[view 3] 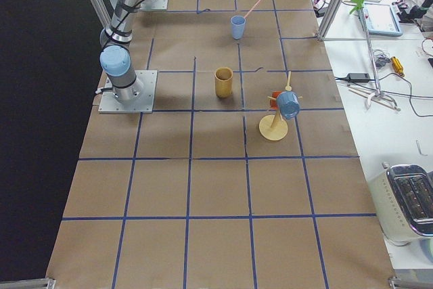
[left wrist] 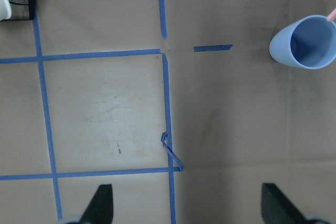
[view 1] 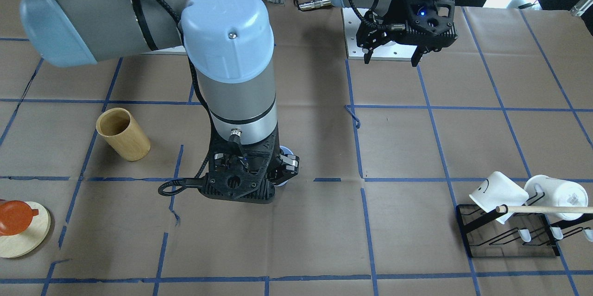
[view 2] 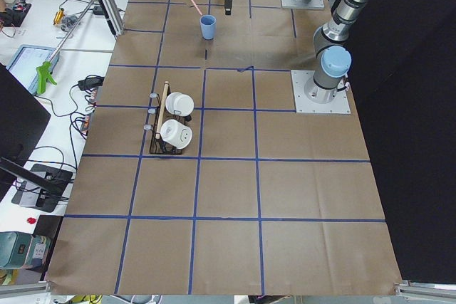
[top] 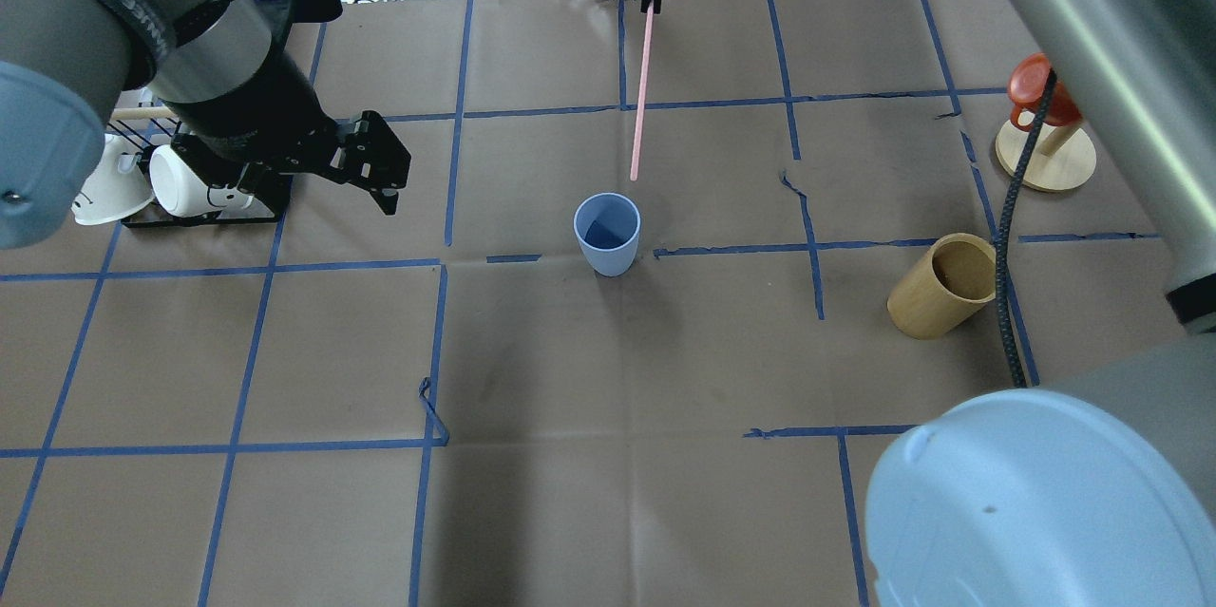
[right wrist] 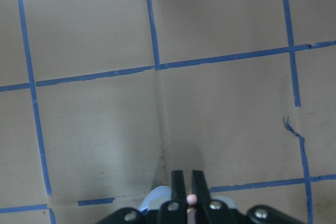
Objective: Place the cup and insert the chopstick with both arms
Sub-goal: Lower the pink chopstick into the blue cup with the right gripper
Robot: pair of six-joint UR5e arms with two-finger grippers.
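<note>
The light-blue cup [top: 606, 233] stands upright mid-table; it also shows in the left wrist view [left wrist: 304, 43]. My right gripper [top: 651, 4] is above it, shut on one pale-pink chopstick [top: 639, 94] that slants down towards the cup. The chopstick's lower tip is close over the cup's far rim. In the right wrist view the fingers [right wrist: 178, 190] pinch the chopstick's top end [right wrist: 191, 199]. My left gripper [top: 380, 165] is open and empty, hovering to the cup's left, away from the mug rack, towards the arm bases.
A tan bamboo cylinder [top: 940, 289] stands to the cup's right. A red piece on a round wooden stand [top: 1045, 146] is at the far right. A black rack [top: 190, 213] with white mugs [top: 185, 181] and a wooden dowel sits at the left.
</note>
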